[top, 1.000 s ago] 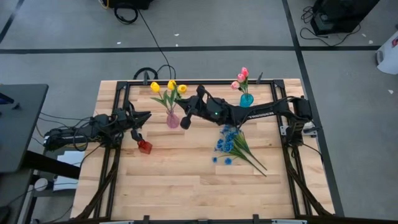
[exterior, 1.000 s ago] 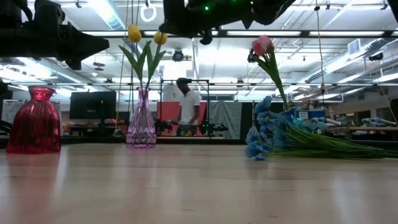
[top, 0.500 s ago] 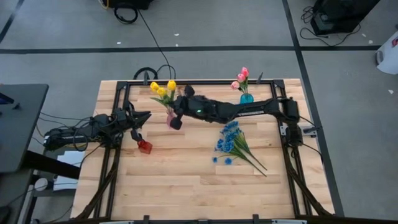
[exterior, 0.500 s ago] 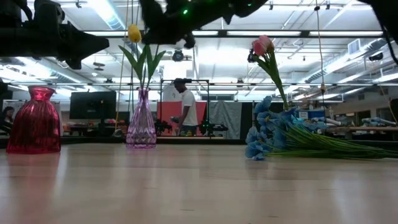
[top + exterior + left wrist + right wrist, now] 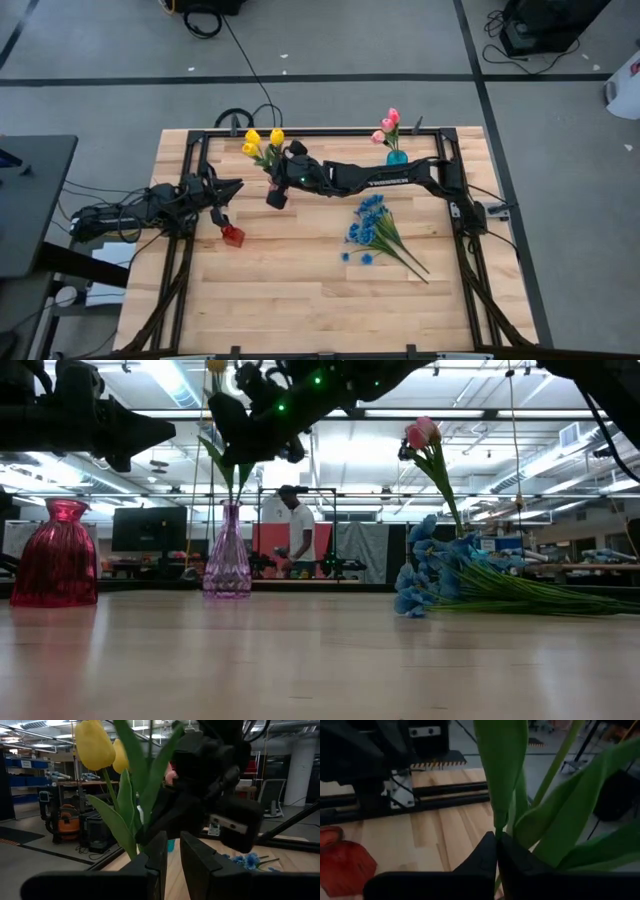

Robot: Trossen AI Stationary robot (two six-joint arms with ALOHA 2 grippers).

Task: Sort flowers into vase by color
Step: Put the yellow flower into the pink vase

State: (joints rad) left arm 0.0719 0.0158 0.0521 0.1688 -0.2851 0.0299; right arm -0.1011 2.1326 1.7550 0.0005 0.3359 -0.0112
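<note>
My right gripper [image 5: 274,196] [image 5: 496,839] reaches across from the table's right and is shut on a green stem of the yellow tulips [image 5: 262,142] [image 5: 216,366]. These stand in the purple glass vase [image 5: 228,556], which the arm hides in the high view. My left gripper [image 5: 223,213] [image 5: 173,857] waits above the red vase [image 5: 233,236] [image 5: 58,554], its fingers a narrow gap apart. The blue sprays [image 5: 372,232] [image 5: 436,578] lie flat on the table. Pink tulips [image 5: 389,124] [image 5: 421,432] stand in a teal vase [image 5: 397,160]. My right gripper pinches one green tulip stem [image 5: 497,821] among the leaves, between its two fingers [image 5: 515,860], above the purple vase's mouth. It comes from the table's right, slanting down, across the stem. The stem stands about upright, with the yellow head [image 5: 216,366] above the fingers.
The dark frame rails [image 5: 300,131] run along the table's edges. Bare wood [image 5: 300,290] takes up the near half of the table. A person [image 5: 297,540] stands in the room far behind the table.
My right gripper has moved toward the table's left and down, ending over the purple vase. The yellow tulip heads have bunched closer together and shifted left. In the low view one yellow head now stands higher than before.
</note>
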